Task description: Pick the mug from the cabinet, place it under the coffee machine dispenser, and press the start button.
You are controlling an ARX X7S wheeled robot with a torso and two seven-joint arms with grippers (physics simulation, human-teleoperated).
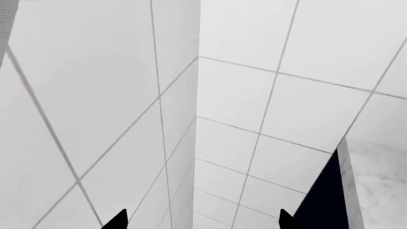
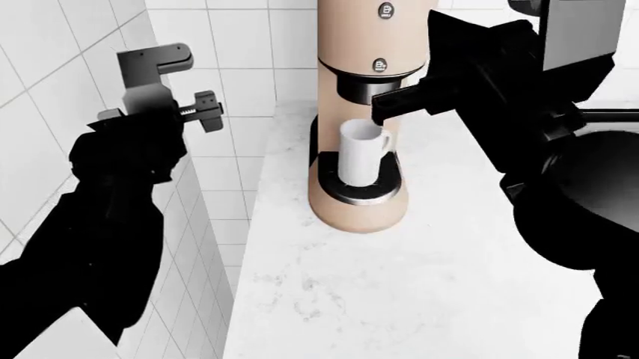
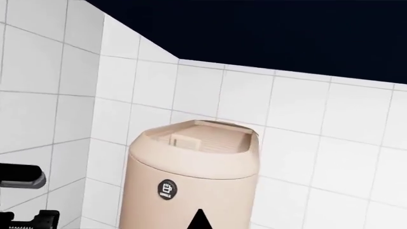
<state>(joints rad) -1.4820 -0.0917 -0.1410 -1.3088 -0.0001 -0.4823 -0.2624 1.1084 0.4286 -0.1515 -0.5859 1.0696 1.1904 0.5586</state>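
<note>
Mug [image 2: 358,155]: white, upright, on the black drip tray [image 2: 364,196] of the beige coffee machine [image 2: 361,112], handle toward the right. It sits directly below the black dispenser [image 2: 361,87], rim just under it. Nothing grips it.

Machine: tall round column on the white marble counter [image 2: 399,284], close to the tiled back wall [image 2: 250,45]. Two small round buttons on its front, one [image 2: 379,66] just above the dispenser, one [image 2: 385,10] higher up near the head view's top edge. In the right wrist view the machine's domed top [image 3: 197,143] fills the lower centre, with a round button [image 3: 166,189] on its front.

Right gripper [image 2: 391,105]: black, reaching in from the right, its tip in the air in front of the machine, not yet touching it. Fingers seem pressed together into one point; in the right wrist view only a single dark tip [image 3: 199,220] shows at the frame edge. Holds nothing.

Left gripper [image 2: 160,82]: raised well left of the machine, by the tiled side wall [image 2: 40,97], off the counter. Jaws apart, holding nothing. The left wrist view shows two dark fingertips [image 1: 116,220] spread wide with only white tile [image 1: 241,105] between them.
</note>
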